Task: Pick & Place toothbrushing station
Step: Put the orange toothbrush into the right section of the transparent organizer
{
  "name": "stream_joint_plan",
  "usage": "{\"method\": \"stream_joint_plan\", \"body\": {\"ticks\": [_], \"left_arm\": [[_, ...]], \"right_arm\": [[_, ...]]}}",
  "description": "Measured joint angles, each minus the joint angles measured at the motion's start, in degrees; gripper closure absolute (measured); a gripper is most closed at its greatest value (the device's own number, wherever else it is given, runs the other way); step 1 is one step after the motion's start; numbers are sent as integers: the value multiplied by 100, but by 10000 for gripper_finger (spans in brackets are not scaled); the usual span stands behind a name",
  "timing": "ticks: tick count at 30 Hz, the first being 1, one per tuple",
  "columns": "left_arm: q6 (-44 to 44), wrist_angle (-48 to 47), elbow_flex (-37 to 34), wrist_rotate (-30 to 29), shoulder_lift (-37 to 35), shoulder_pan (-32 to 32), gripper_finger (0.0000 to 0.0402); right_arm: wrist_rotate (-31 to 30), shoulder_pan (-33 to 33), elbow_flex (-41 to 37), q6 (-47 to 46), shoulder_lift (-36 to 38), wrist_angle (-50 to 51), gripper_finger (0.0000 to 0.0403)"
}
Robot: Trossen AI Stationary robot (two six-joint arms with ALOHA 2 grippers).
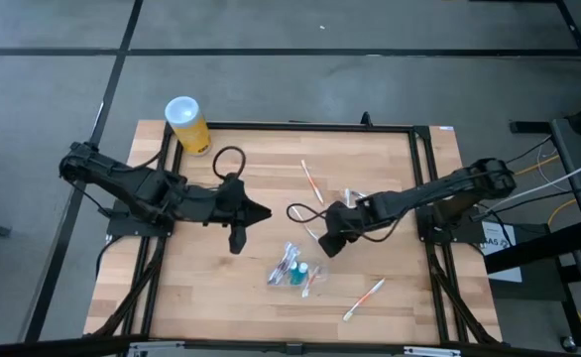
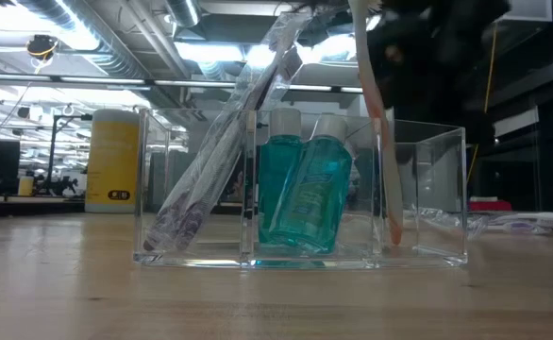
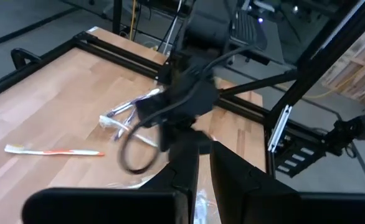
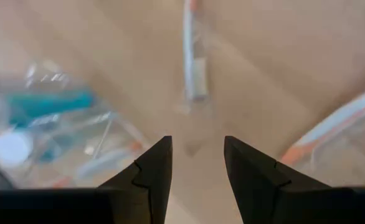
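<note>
Right gripper (image 4: pixel 198 165) is held above table (image 1: pixel 201 288), fingers parted, nothing gripped, near clear holder (image 2: pixel 427 189). Holder is placed at table's front-centre. Left gripper (image 1: pixel 237 241) is nearly closed, empty.

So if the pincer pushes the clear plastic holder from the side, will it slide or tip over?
Probably slide. In the low view the clear plastic holder looks wide and low with a flat base, so tipping seems unlikely. The teal bottles inside likely add weight low down. Its smooth walls may be slippery to pinch, and the toothbrush leaning in it could shift or fall out.
</note>
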State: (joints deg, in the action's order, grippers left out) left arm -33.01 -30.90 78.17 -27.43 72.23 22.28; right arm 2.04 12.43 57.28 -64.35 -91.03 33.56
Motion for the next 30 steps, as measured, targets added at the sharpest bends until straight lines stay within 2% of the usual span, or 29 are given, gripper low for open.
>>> {"method": "stream_joint_plan", "body": {"ticks": [6, 11, 23, 30], "left_arm": [[-191, 31, 0, -559, -3, 404, 364], [-160, 259, 0, -893, -3, 626, 366], [-77, 407, 0, -1069, -3, 831, 364], [-79, 414, 0, -1079, -3, 848, 366]], "right_arm": [[59, -194, 4, 25, -357, -205, 254], [341, -257, 4, 73, -693, -390, 254], [630, -203, 11, 251, -1255, -747, 254], [368, -157, 9, 351, -1264, -865, 254]]}}
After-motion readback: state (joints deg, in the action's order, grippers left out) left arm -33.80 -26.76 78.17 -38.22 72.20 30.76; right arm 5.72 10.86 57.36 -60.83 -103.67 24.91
